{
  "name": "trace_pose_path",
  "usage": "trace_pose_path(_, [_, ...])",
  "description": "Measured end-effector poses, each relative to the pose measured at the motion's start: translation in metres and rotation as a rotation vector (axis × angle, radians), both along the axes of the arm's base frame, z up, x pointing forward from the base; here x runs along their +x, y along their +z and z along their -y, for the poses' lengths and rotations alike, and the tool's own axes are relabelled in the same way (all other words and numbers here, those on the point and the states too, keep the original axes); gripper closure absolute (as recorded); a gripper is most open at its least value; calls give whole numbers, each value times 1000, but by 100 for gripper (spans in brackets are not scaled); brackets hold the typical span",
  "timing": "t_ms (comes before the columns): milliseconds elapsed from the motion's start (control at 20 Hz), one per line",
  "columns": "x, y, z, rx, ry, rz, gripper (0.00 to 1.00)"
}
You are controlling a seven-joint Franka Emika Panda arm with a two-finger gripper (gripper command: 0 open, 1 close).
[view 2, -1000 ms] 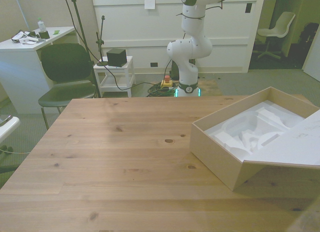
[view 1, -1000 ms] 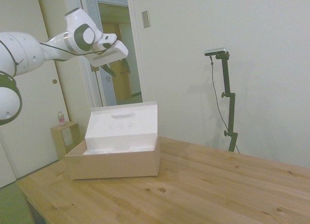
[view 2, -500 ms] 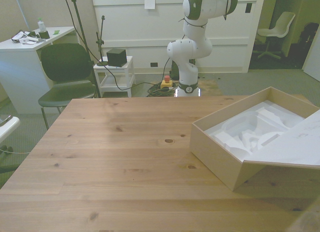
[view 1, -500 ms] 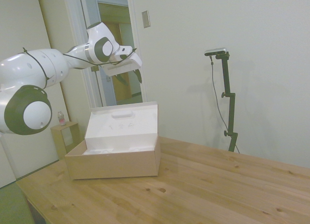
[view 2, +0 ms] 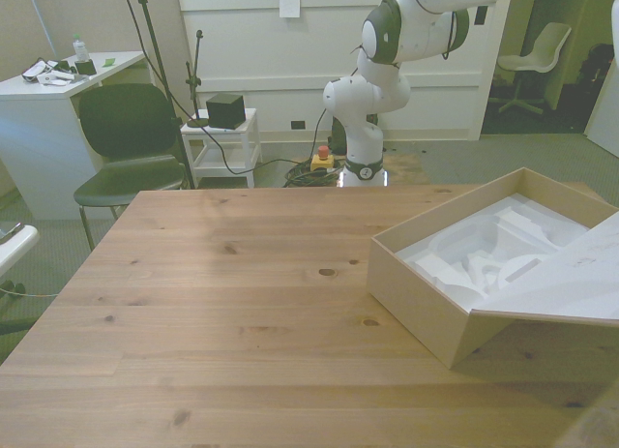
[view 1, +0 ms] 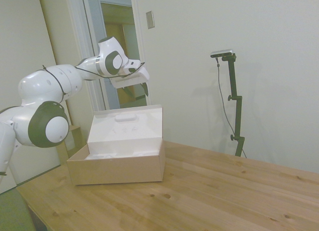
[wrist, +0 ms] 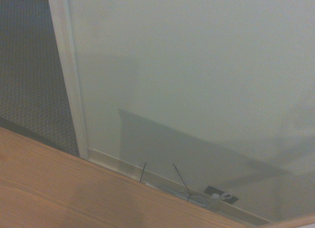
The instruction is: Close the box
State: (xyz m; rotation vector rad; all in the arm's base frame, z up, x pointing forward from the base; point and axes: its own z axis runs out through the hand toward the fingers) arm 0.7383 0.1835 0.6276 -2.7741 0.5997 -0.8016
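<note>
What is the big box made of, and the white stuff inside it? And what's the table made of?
The box looks like plain tan cardboard: matte, thin flat walls, a lid folded up at the back. The white insert has moulded hollows and a dull surface, so probably foam or pressed pulp; the pictures can't say which. The table looks like pale wood, with knots and grain lines showing.

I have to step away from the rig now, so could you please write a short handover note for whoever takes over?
Gripper: up in the air above the box's raised lid, touching nothing; its fingers are open.
Box: on the wooden table, at the front view's right; lid stands open, white insert exposed.
Done: nothing on the box yet.
Left: bring the gripper to the lid, push it over and down until the box is shut.
</note>
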Motion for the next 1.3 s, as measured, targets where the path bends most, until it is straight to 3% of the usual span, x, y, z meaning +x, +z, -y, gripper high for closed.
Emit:
trace_pose_path(550, [23,-44,-1,-8,0,-36,0])
trace_pose_path(1300, [23,-68,-48,-15,49,-37,0])
